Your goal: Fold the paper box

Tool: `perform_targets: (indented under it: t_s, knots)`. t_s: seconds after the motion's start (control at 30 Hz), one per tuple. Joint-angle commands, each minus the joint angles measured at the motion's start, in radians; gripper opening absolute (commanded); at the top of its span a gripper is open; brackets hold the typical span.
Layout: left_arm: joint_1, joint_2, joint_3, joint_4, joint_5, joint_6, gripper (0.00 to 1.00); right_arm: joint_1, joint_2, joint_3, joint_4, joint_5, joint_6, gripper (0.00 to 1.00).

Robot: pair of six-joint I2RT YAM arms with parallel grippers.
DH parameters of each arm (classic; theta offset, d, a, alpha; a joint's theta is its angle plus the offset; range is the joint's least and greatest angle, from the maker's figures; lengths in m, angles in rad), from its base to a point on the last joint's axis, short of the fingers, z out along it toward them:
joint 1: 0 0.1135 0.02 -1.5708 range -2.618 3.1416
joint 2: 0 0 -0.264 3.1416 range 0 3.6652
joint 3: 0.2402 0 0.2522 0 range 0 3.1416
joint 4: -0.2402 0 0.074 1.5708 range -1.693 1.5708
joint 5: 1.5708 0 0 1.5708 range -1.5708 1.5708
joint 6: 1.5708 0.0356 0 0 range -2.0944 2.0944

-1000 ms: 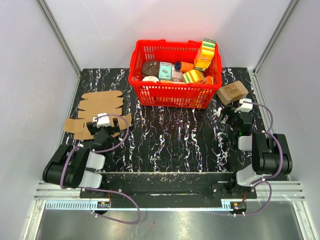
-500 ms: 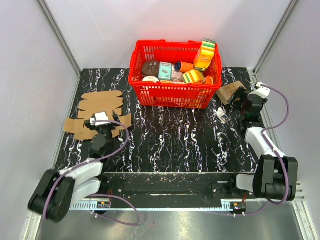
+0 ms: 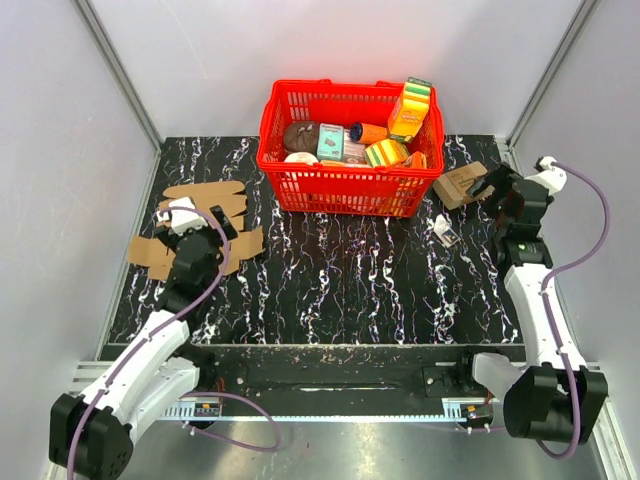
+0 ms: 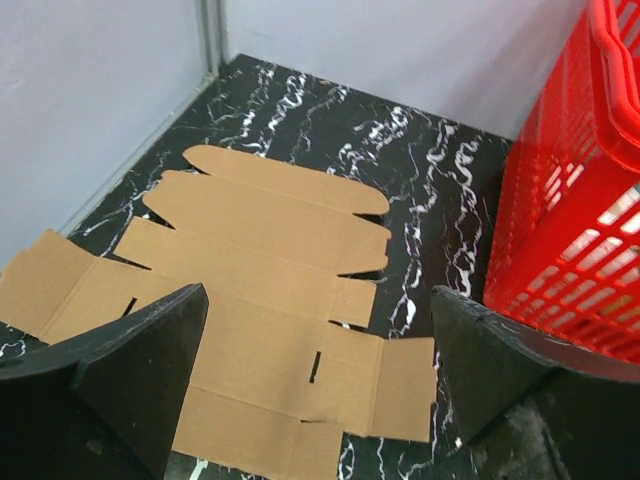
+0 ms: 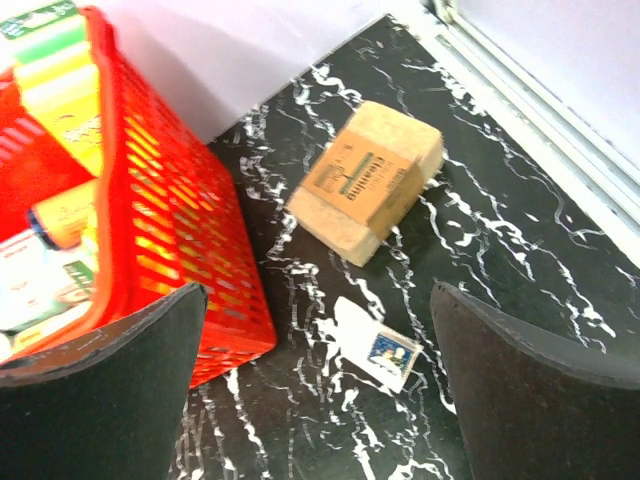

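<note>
The paper box [image 3: 205, 203] lies flat and unfolded on the black marbled table at the left, its flaps and tabs spread out. In the left wrist view the paper box [image 4: 262, 270] fills the floor below my fingers. My left gripper [image 3: 198, 232] hovers above its near part, open, with nothing between the jaws; the left gripper [image 4: 318, 298] touches no cardboard. My right gripper [image 3: 494, 192] hangs open at the far right, away from the paper box, and the right gripper [image 5: 318, 295] holds nothing.
A red basket [image 3: 345, 182] full of groceries stands at the back centre, close to the box's right edge [image 4: 560, 230]. A small printed brown carton [image 5: 368, 182] lies by the basket's right corner, a small flat packet [image 5: 381, 350] just in front of it. Walls close both sides.
Both arms have unfolded and reached forward. My left gripper moved up and left over the flat cardboard; my right gripper swung out to the far right near the small carton. Both stayed open.
</note>
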Motion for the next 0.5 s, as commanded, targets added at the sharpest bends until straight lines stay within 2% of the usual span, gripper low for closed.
perform_targets:
  t_s: [0.0, 0.17, 0.33, 0.47]
  knots:
    - [0.017, -0.012, 0.117, -0.241, 0.148, -0.066, 0.99, 0.026, -0.031, 0.122, -0.114, -0.118, -0.006, 0.99]
    - [0.111, 0.068, 0.218, -0.407, 0.337, -0.122, 0.99, 0.143, -0.054, 0.199, -0.159, -0.149, -0.006, 1.00]
    - [0.117, 0.083, 0.220, -0.412, 0.383, -0.130, 0.99, 0.275, -0.065, 0.238, -0.184, -0.192, 0.006, 0.98]
    - [0.111, 0.118, 0.230, -0.421, 0.496, -0.139, 0.99, 0.351, -0.068, 0.226, -0.167, -0.240, 0.028, 0.98]
